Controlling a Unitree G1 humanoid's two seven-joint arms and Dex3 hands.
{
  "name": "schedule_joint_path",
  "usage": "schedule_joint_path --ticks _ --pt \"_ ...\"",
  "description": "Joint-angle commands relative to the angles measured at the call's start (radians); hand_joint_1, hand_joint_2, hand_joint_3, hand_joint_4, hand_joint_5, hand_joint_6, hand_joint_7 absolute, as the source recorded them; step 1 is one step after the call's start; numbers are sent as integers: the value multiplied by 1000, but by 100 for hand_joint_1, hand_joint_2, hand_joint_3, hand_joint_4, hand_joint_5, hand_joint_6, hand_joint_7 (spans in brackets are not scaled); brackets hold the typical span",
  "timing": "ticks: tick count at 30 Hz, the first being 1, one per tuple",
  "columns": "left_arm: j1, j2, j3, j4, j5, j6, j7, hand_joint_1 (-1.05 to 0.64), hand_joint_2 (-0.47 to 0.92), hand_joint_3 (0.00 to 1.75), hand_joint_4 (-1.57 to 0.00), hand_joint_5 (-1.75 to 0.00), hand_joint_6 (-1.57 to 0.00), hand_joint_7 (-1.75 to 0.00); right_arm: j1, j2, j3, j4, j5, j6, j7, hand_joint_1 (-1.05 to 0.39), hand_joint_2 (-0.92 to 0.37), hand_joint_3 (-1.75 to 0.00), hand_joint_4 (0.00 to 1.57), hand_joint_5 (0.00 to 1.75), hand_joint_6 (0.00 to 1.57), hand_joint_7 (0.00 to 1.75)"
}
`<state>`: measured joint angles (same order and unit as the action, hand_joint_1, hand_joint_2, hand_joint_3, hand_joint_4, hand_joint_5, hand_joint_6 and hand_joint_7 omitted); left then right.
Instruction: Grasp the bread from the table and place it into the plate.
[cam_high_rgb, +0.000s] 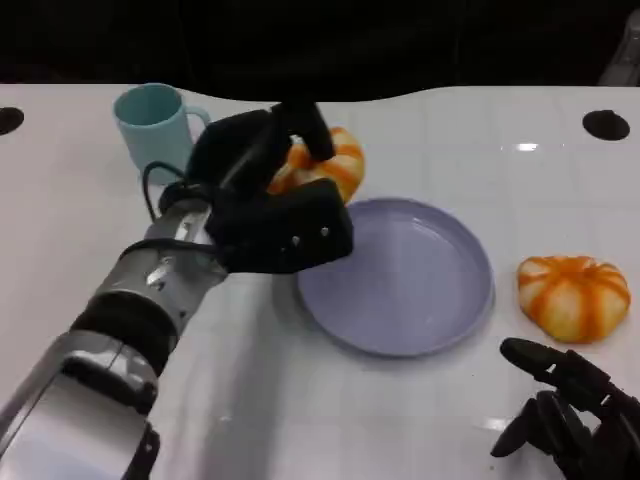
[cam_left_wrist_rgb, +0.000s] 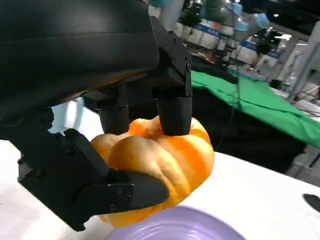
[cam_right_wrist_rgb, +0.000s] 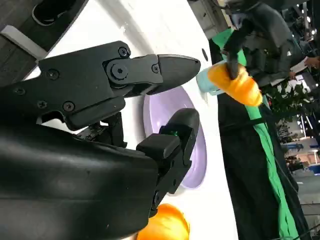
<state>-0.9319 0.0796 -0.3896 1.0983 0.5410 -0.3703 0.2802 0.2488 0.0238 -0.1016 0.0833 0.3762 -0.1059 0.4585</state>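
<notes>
Bread: two orange-and-white striped rolls are seen. One bread roll (cam_high_rgb: 573, 295) lies on the table just beside the plate's right rim, untouched. The held bread roll (cam_high_rgb: 330, 160) is gripped by the left hand beyond the plate's far-left rim, between plate and mug.
Right hand (cam_high_rgb: 570, 415): seen nearest, at the lower right of the head view, near the free roll but apart from it. Nothing is held; its fingers (cam_right_wrist_rgb: 170, 67) are parted, as shown in the right wrist view.
Plate (cam_high_rgb: 450, 310): a lavender round dish near the table's middle. Nothing lies in it. Its left rim is partly covered by the left hand in the head view.
Left hand (cam_high_rgb: 265, 205): extended from the lower left on a silver forearm (cam_high_rgb: 120, 340). Its fingers (cam_left_wrist_rgb: 172, 107) are pressed onto the top of the held roll and a thumb is closed against the roll's side, as seen in the left wrist view; the roll is seen above the plate's edge there.
Mug (cam_high_rgb: 152, 125): a pale blue cup standing upright at the far left, handle turned right. Its contents cannot be told.
Table (cam_high_rgb: 300, 400): white, glossy, with dark round marks (cam_high_rgb: 606, 124) at the far right and far left edges.
Background: green cloth (cam_left_wrist_rgb: 260, 105) is visible beyond the table in the wrist views.
</notes>
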Motion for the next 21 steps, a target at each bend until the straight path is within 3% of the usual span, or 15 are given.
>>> schedule_joint_path --ticks 1,13,17,21 --pt "-54 -37 -33 -2 24 -17 -20 -8 47 110 -83 -175 -66 -175 -1 -20 -10 4 2 -4 1 -75 -92 -30 63 149 93 44" --pt "-95 -116 -109 104 86 -1 -36 -16 52 112 -89 -175 -68 -174 5 -19 -7 -3 -2 -7 -3 -75 -92 -30 64 149 93 44" --pt "-105 -129 -134 129 107 35 -55 -17 55 103 -89 -175 -68 -167 6 -19 -6 -3 1 -13 4 -75 -92 -31 64 149 92 44" --pt "-108 -136 -148 146 121 62 -73 -15 58 95 -87 -175 -66 -174 4 -19 -8 0 7 -10 9 -75 -92 -30 64 149 92 43"
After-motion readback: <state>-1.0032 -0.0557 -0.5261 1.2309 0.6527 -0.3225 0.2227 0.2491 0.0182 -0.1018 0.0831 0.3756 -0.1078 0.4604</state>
